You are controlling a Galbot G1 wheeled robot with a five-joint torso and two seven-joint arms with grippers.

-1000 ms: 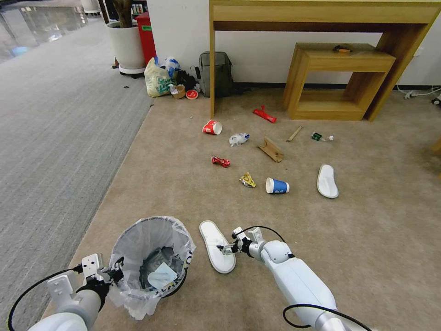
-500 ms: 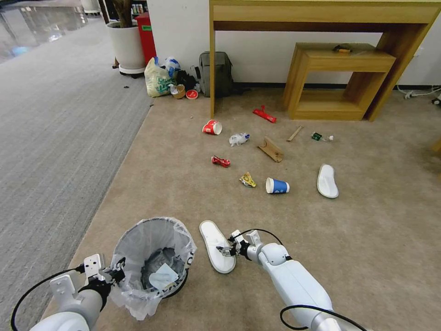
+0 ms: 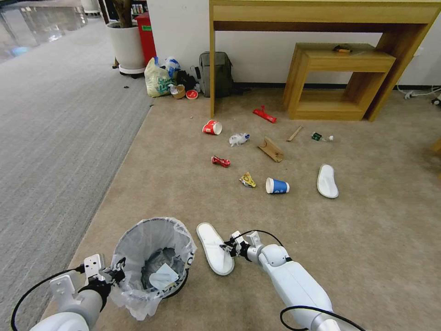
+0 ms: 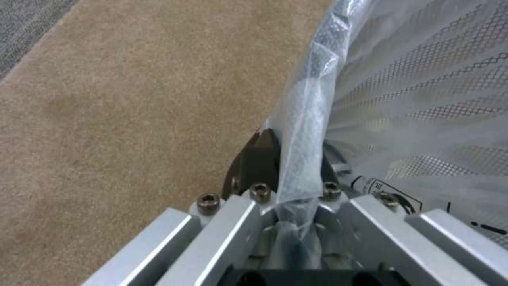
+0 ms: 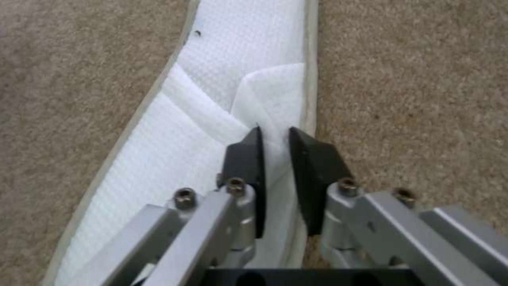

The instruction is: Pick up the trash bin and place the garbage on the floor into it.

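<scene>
The trash bin (image 3: 133, 243), black with a translucent white liner, is at the lower left on the beige floor (image 3: 367, 239). My left gripper (image 3: 115, 270) is shut on its near rim; the left wrist view shows the pads pinching liner and rim of the trash bin (image 4: 412, 99). My right gripper (image 3: 228, 248) is shut on the strap of a white slipper (image 3: 212, 246) just right of the bin, and the right wrist view shows the slipper (image 5: 233, 71) lying on the carpet. Farther out lies more garbage: a blue cup (image 3: 277, 185), a second slipper (image 3: 327, 180), a crushed red can (image 3: 220, 161) and a red cup (image 3: 212, 127).
A wooden desk (image 3: 321, 14) and a low shelf unit (image 3: 340, 78) stand against the far wall. A grey backpack (image 3: 216, 73), a shopping bag (image 3: 157, 80), a white plant pot (image 3: 126, 46) and a red bin (image 3: 146, 34) sit at the back left. Grey ribbed carpet (image 3: 55, 128) runs along the left.
The right gripper has closed on the near slipper's strap, and the slipper has shifted slightly left toward the bin. The left arm and bin have barely moved.
</scene>
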